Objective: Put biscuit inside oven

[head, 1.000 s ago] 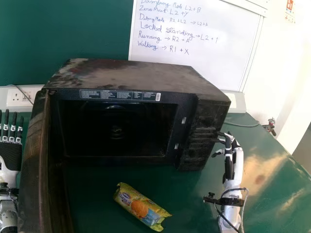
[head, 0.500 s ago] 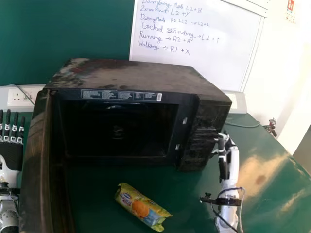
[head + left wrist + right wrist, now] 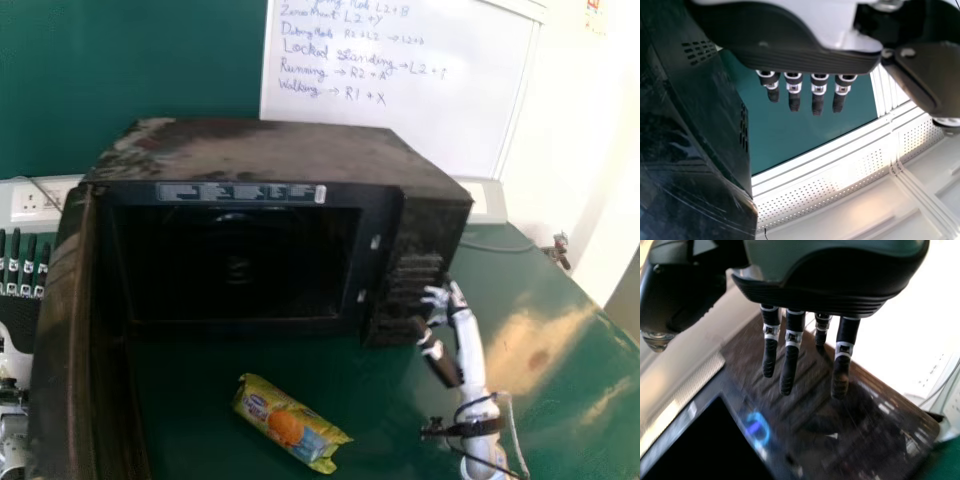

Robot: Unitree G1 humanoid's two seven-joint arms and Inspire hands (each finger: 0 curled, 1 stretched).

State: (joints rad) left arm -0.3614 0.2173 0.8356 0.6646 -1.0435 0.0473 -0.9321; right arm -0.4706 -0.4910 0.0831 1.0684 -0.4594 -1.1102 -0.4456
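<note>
In the head view, the yellow biscuit packet (image 3: 288, 424) lies on the table in front of the black oven (image 3: 420, 240), whose door (image 3: 62, 340) stands open at the left. My right hand (image 3: 440, 350) is at the oven's front right corner, beside the control panel, holding nothing. The right wrist view has this hand (image 3: 805, 302) with straight fingers, over the oven's front (image 3: 810, 395). My left hand (image 3: 20, 315) is idle left of the door, open; it hangs in the left wrist view (image 3: 805, 60) with fingers straight, beside the dark oven (image 3: 690, 130).
The green table (image 3: 540, 340) extends to the right of the oven. A whiteboard (image 3: 400, 80) stands behind it. A wall socket (image 3: 38, 203) is at the left, and a cable (image 3: 497, 247) runs behind the table's right part.
My right hand has moved a little left and toward the robot, turning so that more of its dark side shows. The packet, the oven and its open door have stayed put.
</note>
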